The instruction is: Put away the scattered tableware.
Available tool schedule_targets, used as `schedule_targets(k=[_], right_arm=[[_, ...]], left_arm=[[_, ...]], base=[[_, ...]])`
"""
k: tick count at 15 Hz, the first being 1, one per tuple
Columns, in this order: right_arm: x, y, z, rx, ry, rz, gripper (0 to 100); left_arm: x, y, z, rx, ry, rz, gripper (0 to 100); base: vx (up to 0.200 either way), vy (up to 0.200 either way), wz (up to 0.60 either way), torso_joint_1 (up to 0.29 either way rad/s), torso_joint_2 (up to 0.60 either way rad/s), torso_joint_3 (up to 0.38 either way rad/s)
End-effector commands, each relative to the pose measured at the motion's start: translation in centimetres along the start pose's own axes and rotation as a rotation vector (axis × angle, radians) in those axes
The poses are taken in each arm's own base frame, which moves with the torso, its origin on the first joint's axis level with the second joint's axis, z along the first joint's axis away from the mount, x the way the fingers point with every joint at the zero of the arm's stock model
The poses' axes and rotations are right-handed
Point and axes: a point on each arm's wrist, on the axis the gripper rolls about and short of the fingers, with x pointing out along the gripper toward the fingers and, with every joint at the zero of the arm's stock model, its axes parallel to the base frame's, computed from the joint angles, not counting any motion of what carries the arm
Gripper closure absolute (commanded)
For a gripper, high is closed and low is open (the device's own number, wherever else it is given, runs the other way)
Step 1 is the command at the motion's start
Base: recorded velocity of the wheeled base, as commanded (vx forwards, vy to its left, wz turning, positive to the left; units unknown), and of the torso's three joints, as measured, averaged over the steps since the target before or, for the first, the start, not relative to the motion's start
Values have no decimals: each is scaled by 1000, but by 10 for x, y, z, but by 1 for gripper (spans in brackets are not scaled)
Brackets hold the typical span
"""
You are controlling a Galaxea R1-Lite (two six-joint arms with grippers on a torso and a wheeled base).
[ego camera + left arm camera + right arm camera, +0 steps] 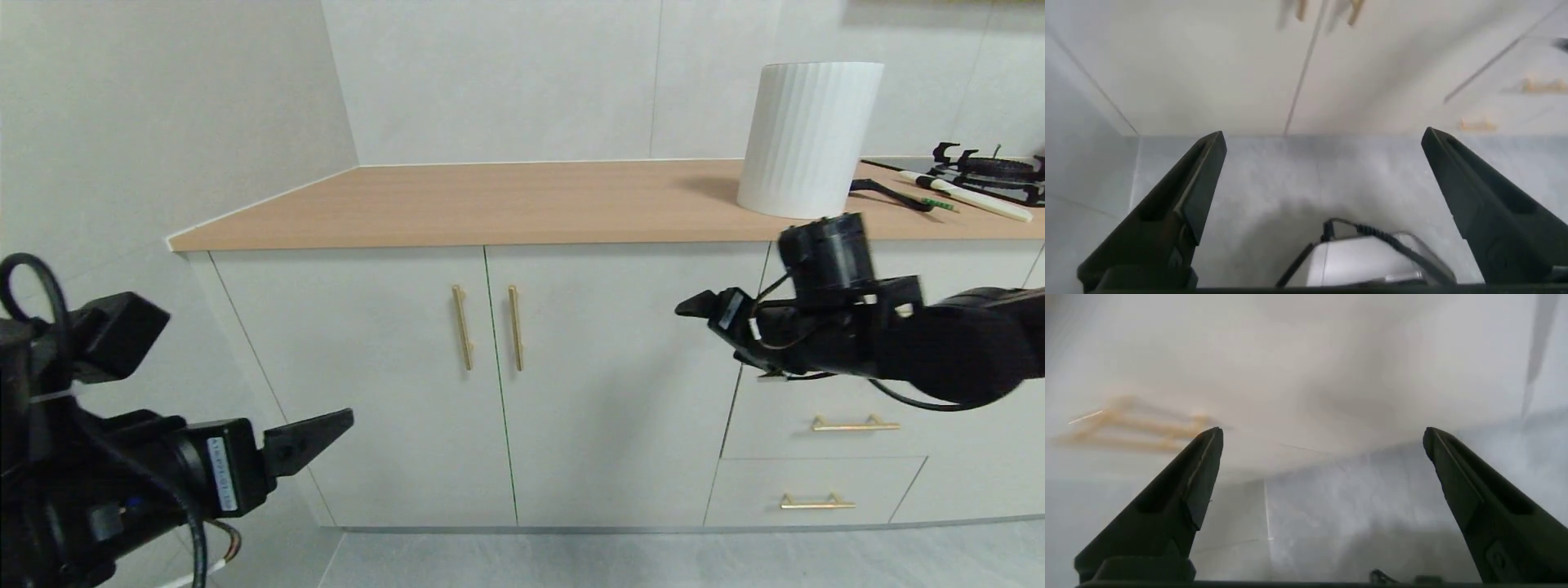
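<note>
White cabinet doors (490, 384) with brass bar handles fill the near side below a wooden tabletop (490, 200). A tall white ribbed container (808, 135) stands toward the right of the tabletop. The right tool (1323, 437) hangs in front of the drawers below that container, its jaws spread wide and empty. The left tool (1324, 140) is low at the near left, jaws likewise released, over the grey floor. At the far right sits a black hob grate (992, 167). Just beside it lie a cream-coloured utensil (971, 198) and a black-handled utensil (894, 194), right of the container.
</note>
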Motion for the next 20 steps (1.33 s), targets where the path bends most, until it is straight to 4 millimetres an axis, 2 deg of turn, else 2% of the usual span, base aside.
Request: schedule_targets(k=[1, 2, 3, 5, 6, 7, 8, 9, 12, 15, 17, 18, 20], right_arm=[[-144, -24, 3, -126, -151, 124, 0], [-170, -37, -5, -185, -187, 135, 0], [-210, -61, -17, -259, -278, 138, 0], [-265, -91, -34, -329, -450, 154, 0], [-279, -100, -41, -356, -507, 146, 0], [-302, -113, -56, -406, -581, 134, 0], [-306, -115, -59, -415, -587, 135, 0], [-329, -135, -83, -477, -597, 126, 0], [-349, -162, -116, -557, -598, 144, 0], [-347, -165, -120, -549, -620, 8, 0], [-342, -164, -125, -534, -632, -80, 0], [-336, -166, -135, -540, -655, -158, 0], [-315, -185, -154, -634, -626, -266, 0]], left_arm=[[-49, 29, -19, -44, -140, 7, 0], [-64, 38, -28, -30, -192, 17, 0], [-84, 52, -45, 14, -270, 46, 0], [-108, 67, -74, 85, -355, 100, 0], [-117, 71, -84, 91, -382, 116, 0], [-127, 75, -95, 85, -413, 143, 0], [-129, 75, -97, 82, -419, 151, 0], [-138, 78, -110, 67, -477, 169, 0], [-146, 78, -125, 73, -528, 220, 0], [-150, 75, -128, 97, -573, 322, 0], [-152, 74, -139, 171, -601, 314, 0], [-144, 76, -143, 198, -573, 338, 0], [-135, 79, -150, 198, -544, 345, 0]], base=[[0, 0, 0, 0, 0, 0], [0, 0, 0, 0, 0, 0], [0, 0, 0, 0, 0, 0], [0, 0, 0, 0, 0, 0], [0, 0, 0, 0, 0, 0], [0, 0, 0, 0, 0, 0], [0, 0, 0, 0, 0, 0], [0, 0, 0, 0, 0, 0], [0, 0, 0, 0, 0, 0], [0, 0, 0, 0, 0, 0], [0, 0, 0, 0, 0, 0], [0, 0, 0, 0, 0, 0], [0, 0, 0, 0, 0, 0]])
